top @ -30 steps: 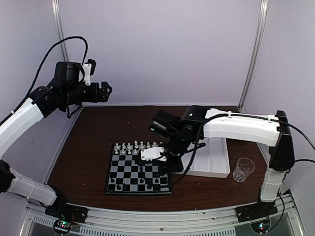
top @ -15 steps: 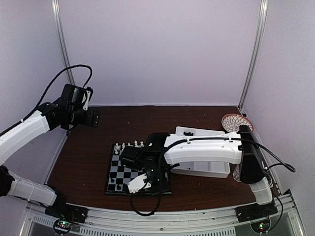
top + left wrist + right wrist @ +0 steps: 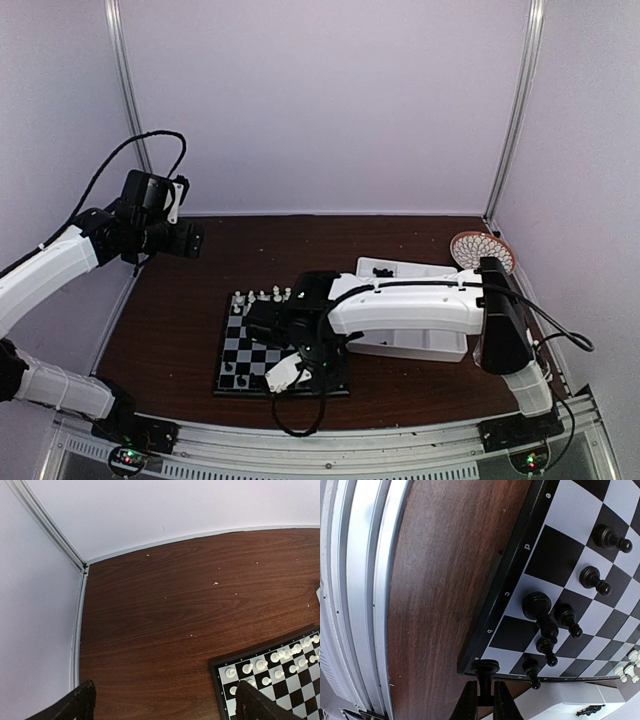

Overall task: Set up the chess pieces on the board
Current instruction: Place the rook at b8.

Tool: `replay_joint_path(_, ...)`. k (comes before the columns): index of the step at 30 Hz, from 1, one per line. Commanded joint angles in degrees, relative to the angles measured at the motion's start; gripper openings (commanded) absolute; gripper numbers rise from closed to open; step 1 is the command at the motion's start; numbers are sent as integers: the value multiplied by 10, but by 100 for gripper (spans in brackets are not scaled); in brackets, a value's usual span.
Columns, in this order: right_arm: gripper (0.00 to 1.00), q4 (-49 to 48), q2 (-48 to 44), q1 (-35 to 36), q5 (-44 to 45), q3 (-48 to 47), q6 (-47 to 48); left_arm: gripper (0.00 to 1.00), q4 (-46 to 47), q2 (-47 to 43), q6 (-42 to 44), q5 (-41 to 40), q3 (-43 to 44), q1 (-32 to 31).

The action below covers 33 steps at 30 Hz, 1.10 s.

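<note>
The board lies mid-table, with white chess pieces along its far edge and black ones along its near edge. My right gripper hangs low over the board's near right corner. In the right wrist view the right gripper is shut on the stem of a black chess piece, whose base sits right at the corner of the board. Several black pieces stand beyond it. My left gripper is raised at the far left; the left gripper is open, holding nothing.
A white divided tray lies right of the board, partly under my right arm. A patterned plate sits at the back right. The metal rail of the table's near edge runs close beside the board's corner.
My right arm has come down low over the board's near right corner. My left arm has dropped lower and pulled back.
</note>
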State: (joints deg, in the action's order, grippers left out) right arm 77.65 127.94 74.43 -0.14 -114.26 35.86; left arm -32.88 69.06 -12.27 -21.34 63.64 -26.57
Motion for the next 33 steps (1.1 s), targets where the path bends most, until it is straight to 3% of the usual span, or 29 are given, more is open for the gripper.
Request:
replay_joint_path(1, 0, 7, 20, -1, 22, -21, 5, 97, 24, -7, 3, 14, 0, 0)
replay_joint_path(33, 0, -11, 57, -5, 54, -37, 8, 97, 23, 3, -6, 54, 2, 1)
